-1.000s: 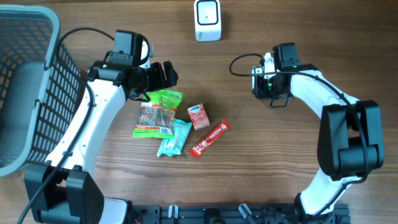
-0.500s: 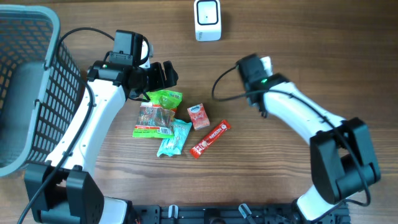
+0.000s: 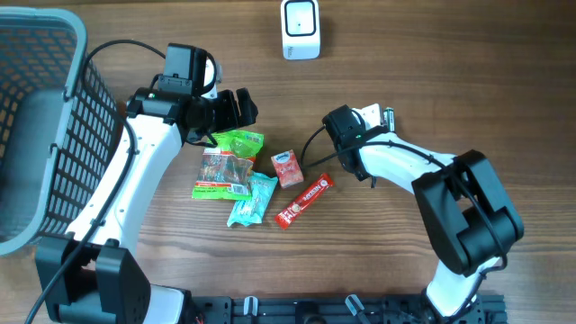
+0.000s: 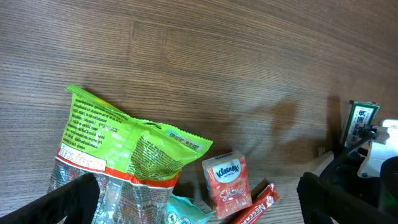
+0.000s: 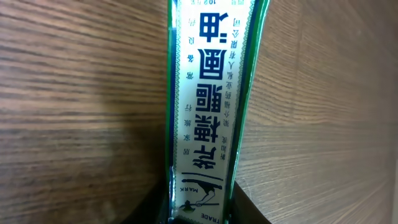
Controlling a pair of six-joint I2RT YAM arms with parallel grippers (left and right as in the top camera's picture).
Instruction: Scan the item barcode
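The right gripper (image 5: 200, 214) was closed on a slim box (image 5: 208, 112) with green edges and a white label of printed characters. Its jaws clamped the box at one end, and the rest of the box reached out over the wood. Whether the box touched the tabletop (image 3: 432, 54) could not be told. In the overhead view the right arm lay folded low across the middle of the tabletop, with its wrist just right of the loose goods.

The left gripper (image 3: 238, 108) hung above the top edge of a green bag (image 3: 239, 141) with its jaws spread wide and nothing between them.

The scanner (image 3: 300, 28) stood near the far edge, well apart from both arms, and a band of bare wood lay between it and the held box.

The green bag had a clear, silvery middle (image 3: 222, 173). A teal pack (image 3: 252, 200) lay just beside it. A tissue pack (image 3: 287, 167) and a red bar (image 3: 304, 200) lay next to the teal pack, close together. A wire basket (image 3: 90, 117) filled the left edge, its wall near the left arm. Open wood ran to the right of the right arm.
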